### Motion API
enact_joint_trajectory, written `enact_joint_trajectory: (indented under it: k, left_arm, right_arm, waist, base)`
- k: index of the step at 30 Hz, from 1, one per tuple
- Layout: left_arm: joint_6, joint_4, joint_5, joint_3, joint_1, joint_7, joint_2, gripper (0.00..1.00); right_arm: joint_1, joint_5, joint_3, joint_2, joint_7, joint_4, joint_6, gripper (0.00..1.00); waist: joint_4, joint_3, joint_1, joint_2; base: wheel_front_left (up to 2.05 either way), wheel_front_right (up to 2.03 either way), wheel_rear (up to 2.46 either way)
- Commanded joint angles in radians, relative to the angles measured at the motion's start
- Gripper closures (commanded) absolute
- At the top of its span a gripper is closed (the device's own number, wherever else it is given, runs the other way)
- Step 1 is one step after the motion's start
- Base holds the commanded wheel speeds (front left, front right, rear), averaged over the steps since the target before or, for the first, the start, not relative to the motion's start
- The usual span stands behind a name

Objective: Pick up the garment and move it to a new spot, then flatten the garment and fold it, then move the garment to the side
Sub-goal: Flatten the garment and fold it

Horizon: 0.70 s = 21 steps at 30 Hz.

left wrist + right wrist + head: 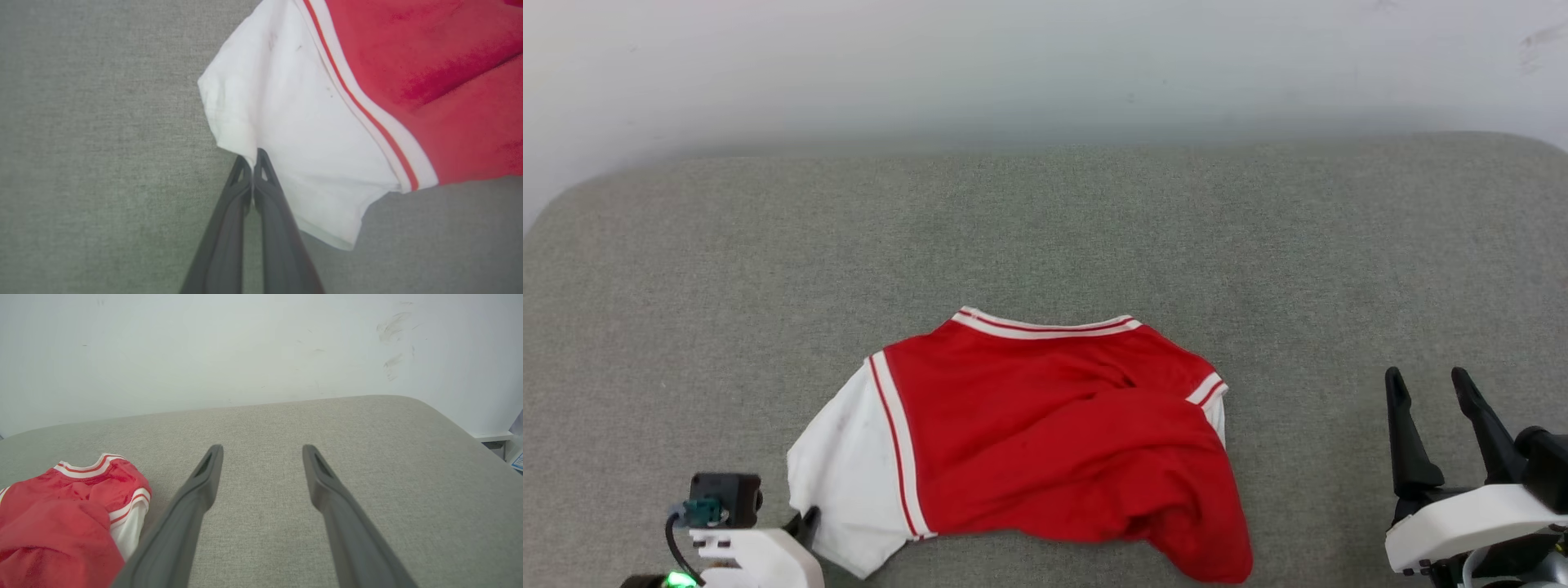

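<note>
Red cloth with white sleeves and striped trim is recorded: the garment [1045, 441] lies crumpled on the grey padded surface [1045, 220], at the near middle of the head view. Its striped neckline is turned toward the pale wall [1045, 65]. The red body is bunched and folded over itself on the robot's right side, where a lobe of cloth trails toward the near edge. One white sleeve [286, 102] is spread out on the robot's left side.

The left gripper [253, 157] is found closed, its two dark fingers pressed together. The hem of that sleeve is pinched between the fingertips, and the cloth is drawn into a small pucker at that point. A shadow is noted under the sleeve's free edge; whether the sleeve is lifted off the surface cannot be told.

The right gripper [1425, 377] is found with its fingers spread wide and nothing between them. It is placed over bare surface at the robot's right, well apart from the garment. Its fingertips do not touch the surface.

Dark scuff marks [392, 335] are noted on the wall in the right wrist view.
</note>
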Motion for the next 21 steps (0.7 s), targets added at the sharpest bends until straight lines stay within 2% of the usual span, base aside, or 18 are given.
enact_joint_trajectory:
  k: [1,6,7,8,9,17,21]
  left_arm:
    - [0.006,0.006,-0.008,0.006,0.021,-0.009,-0.002,1.00]
    - [-0.020,0.043,-0.057,0.010,0.083,-0.052,-0.052,1.00]
    - [-0.024,0.051,-0.057,0.011,0.082,-0.064,-0.060,0.81]
    - [-0.026,0.058,-0.056,0.012,0.080,-0.077,-0.069,0.24]
    - [-0.026,0.064,-0.047,0.011,0.075,-0.092,-0.074,0.00]
    - [-0.004,0.076,0.026,0.041,0.048,-0.277,-0.106,0.00]
    - [-0.002,0.061,0.081,0.060,0.031,-0.336,-0.123,0.00]
  right_arm:
    - [0.009,-0.009,0.003,0.000,0.005,-0.006,-0.001,0.00]
    - [0.019,-0.013,0.008,0.000,0.020,-0.012,-0.001,0.00]
    - [0.020,-0.014,0.008,0.000,0.023,-0.013,-0.001,0.00]
    - [0.020,-0.013,0.009,0.000,0.027,-0.015,-0.001,0.00]
    - [0.021,-0.015,0.010,0.000,0.031,-0.017,-0.001,0.00]
    - [0.044,-0.020,0.014,0.000,0.056,-0.029,-0.001,0.00]
    - [0.058,-0.001,0.009,0.000,0.069,-0.028,-0.001,0.00]
  waist:
    - [0.000,-0.003,0.0001,0.0000]
    - [-0.001,-0.017,0.0001,0.0000]
    - [-0.001,-0.021,0.0001,0.0000]
    - [-0.001,-0.024,0.0001,0.0000]
    - [-0.002,-0.028,0.0001,0.0000]
    - [-0.011,-0.068,0.0001,0.0000]
    - [-0.014,-0.087,0.0001,0.0000]
  base:
    - [0.00,0.00,0.00]
    - [0.00,0.00,0.00]
    - [0.00,0.00,0.00]
    - [0.00,0.00,0.00]
    - [0.00,0.00,0.00]
    - [0.00,0.00,0.00]
    - [0.00,0.00,0.00]
